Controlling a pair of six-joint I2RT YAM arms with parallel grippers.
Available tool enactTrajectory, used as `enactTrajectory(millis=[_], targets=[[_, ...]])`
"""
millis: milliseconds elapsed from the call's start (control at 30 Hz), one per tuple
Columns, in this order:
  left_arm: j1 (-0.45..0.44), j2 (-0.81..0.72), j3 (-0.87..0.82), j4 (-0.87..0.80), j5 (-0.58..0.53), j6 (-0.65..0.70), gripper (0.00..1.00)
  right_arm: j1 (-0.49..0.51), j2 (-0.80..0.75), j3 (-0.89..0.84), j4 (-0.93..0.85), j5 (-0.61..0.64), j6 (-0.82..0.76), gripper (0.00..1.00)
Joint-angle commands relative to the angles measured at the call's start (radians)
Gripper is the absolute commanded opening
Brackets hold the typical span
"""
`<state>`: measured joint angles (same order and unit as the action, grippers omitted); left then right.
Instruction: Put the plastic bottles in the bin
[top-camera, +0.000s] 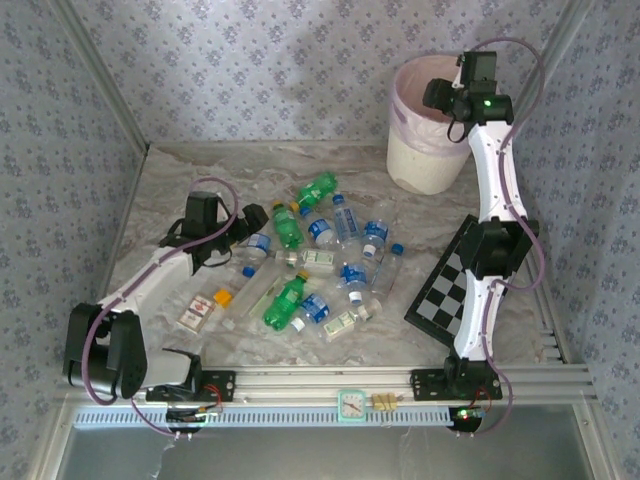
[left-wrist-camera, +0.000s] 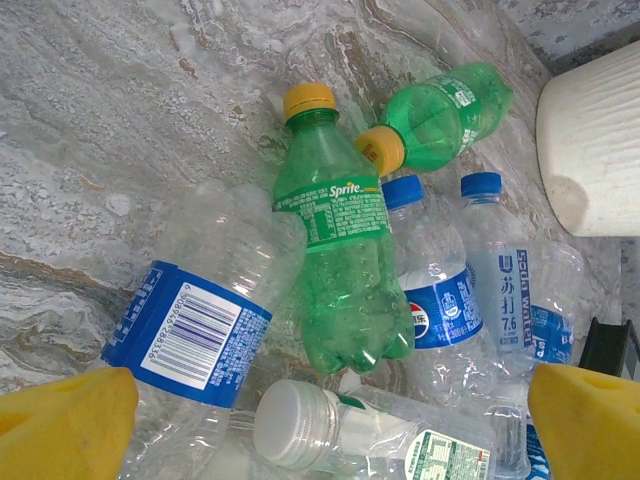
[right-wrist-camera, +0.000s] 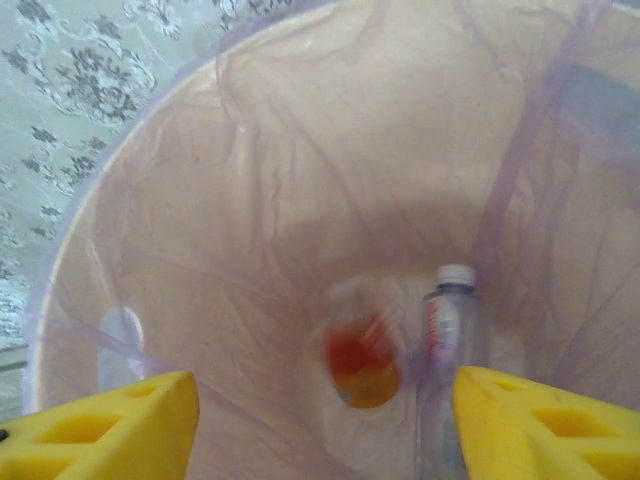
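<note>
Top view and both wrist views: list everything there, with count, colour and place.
green bottles: three, yellow caps, mid-table pile
clear bottles: roughly a dozen, mostly blue labels, same pile
bottle in bin: one, clear, white cap, beside a blurred orange thing
bin: one, cream, pink liner, far right
chessboard: one, black-white, right of pile
packet: one, red-white, left of pile
orange piece: one, beside packet
clock: one, mint, near rail
left gripper: yellow fingers, open, over pile
right gripper: yellow fingers, open, over bin
</note>
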<state>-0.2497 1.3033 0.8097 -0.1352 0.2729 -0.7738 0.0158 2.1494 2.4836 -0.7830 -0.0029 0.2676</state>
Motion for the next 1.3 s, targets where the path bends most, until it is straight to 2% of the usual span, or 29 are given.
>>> enactTrajectory(millis=[0, 200, 400, 533, 700, 833, 1267], targets=[[-0.006, -0.030, -0.001, -0.008, -0.007, 0.019, 1.00, 0.012, -0.039, 0.041, -0.018, 0.021, -0.029, 0.73], [-0.007, -0.034, 0.005, -0.025, -0.030, 0.021, 1.00, 0.071, -0.153, -0.030, 0.013, 0.069, -0.094, 0.79], [-0.007, -0.066, 0.020, -0.103, -0.098, 0.030, 1.00, 0.159, -0.324, -0.252, 0.119, 0.077, -0.126, 0.87], [-0.007, -0.105, 0.016, -0.179, -0.136, 0.078, 1.00, 0.231, -0.426, -0.419, 0.197, 0.086, -0.142, 1.00], [-0.008, -0.160, -0.025, -0.189, -0.132, 0.141, 1.00, 0.330, -0.498, -0.579, 0.244, 0.140, -0.157, 1.00], [-0.007, -0.161, -0.037, -0.172, -0.151, 0.174, 1.00, 0.385, -0.522, -0.668, 0.253, 0.146, -0.094, 1.00], [-0.019, -0.004, -0.039, -0.105, -0.148, 0.166, 1.00, 0.511, -0.540, -0.946, 0.385, 0.125, 0.059, 1.00]])
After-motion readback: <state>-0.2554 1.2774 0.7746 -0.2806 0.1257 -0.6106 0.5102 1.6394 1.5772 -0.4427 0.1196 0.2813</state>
